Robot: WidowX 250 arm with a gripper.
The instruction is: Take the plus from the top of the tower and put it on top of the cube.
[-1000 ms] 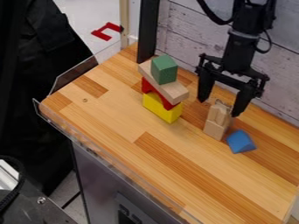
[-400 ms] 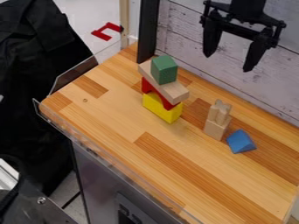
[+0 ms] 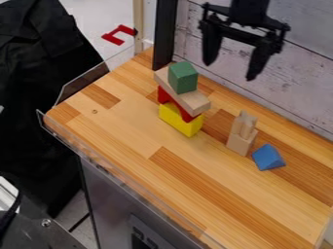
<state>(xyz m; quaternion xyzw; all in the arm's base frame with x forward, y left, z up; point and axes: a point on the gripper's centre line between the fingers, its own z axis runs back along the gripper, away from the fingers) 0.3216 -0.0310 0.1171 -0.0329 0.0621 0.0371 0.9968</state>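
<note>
Gripper [image 3: 230, 72] higher, now nearer the green block [image 3: 183, 78].

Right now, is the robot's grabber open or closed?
Open. The two fingers of the gripper hang apart, with the wall showing between them and nothing held.

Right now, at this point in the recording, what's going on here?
The robot's open, empty gripper hangs above the back of the table, handling nothing. The wooden plus sits on top of the wooden cube, as the task wants. Beside them lies a blue block; the tower has a green block on top.
</note>
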